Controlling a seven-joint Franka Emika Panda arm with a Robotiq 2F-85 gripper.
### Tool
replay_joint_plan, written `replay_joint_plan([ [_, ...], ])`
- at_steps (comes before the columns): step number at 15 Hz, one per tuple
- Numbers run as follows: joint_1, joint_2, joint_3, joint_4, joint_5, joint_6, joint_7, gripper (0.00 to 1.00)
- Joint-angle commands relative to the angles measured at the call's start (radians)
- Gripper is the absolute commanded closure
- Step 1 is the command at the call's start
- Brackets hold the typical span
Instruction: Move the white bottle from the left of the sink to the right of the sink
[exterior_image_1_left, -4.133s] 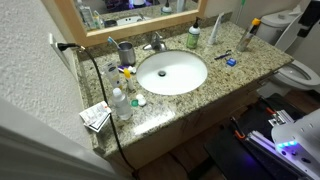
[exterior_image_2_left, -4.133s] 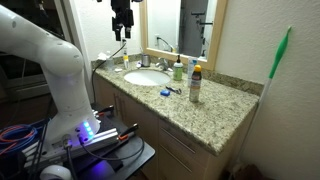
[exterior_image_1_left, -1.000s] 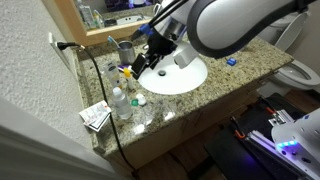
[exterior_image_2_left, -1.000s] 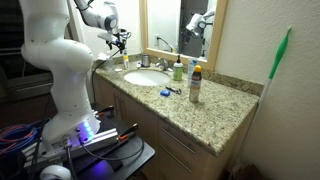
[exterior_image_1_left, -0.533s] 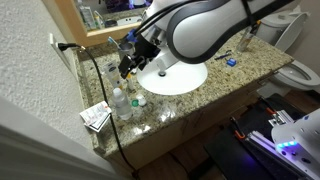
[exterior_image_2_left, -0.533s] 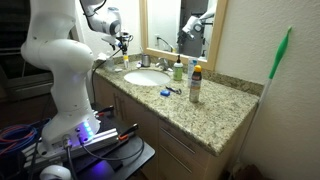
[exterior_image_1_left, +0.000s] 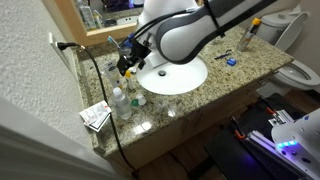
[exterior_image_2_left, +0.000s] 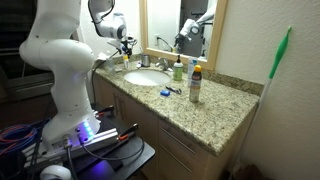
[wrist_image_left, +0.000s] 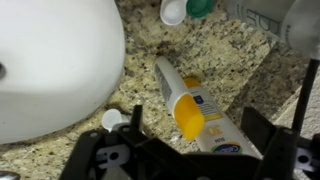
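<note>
A white tube-shaped bottle with a yellow cap (wrist_image_left: 190, 105) stands upright on the granite counter just left of the white sink (wrist_image_left: 50, 60). In the wrist view my gripper (wrist_image_left: 192, 140) is open and hovers right above it. The two dark fingers stand on either side of the yellow cap end and do not touch it. In both exterior views the gripper (exterior_image_1_left: 128, 66) (exterior_image_2_left: 127, 52) hangs over the left side of the sink (exterior_image_1_left: 180, 76) (exterior_image_2_left: 147, 78). The arm hides only a little of the bottle there.
A clear bottle with a white cap (exterior_image_1_left: 120, 103) and loose white and green caps (wrist_image_left: 172, 10) stand nearby. A cup of brushes (exterior_image_1_left: 126, 50), the faucet (exterior_image_1_left: 155, 43) and a black cable (exterior_image_1_left: 100, 90) are close. A green bottle (exterior_image_1_left: 194, 37) and a yellow-capped bottle (exterior_image_1_left: 252, 32) stand on the right.
The arm has swung in to the sink's left side and come lower over the counter items. The gripper has stayed open. The objects have not moved.
</note>
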Motion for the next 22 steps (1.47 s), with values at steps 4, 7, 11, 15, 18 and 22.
replay_joint_plan([
  [4,0.011,0.046,0.006,0.059,0.030,-0.005,-0.012,0.00],
  [7,0.039,0.093,-0.033,0.092,-0.004,-0.002,0.012,0.00],
  [11,0.041,0.090,-0.033,0.083,0.011,-0.004,-0.002,0.00],
  [15,0.048,0.097,-0.047,0.086,0.002,0.002,0.000,0.32],
  [18,0.049,0.096,-0.056,0.082,-0.003,0.006,0.001,0.54],
  [22,0.049,0.096,-0.068,0.072,-0.007,0.006,0.003,0.81],
])
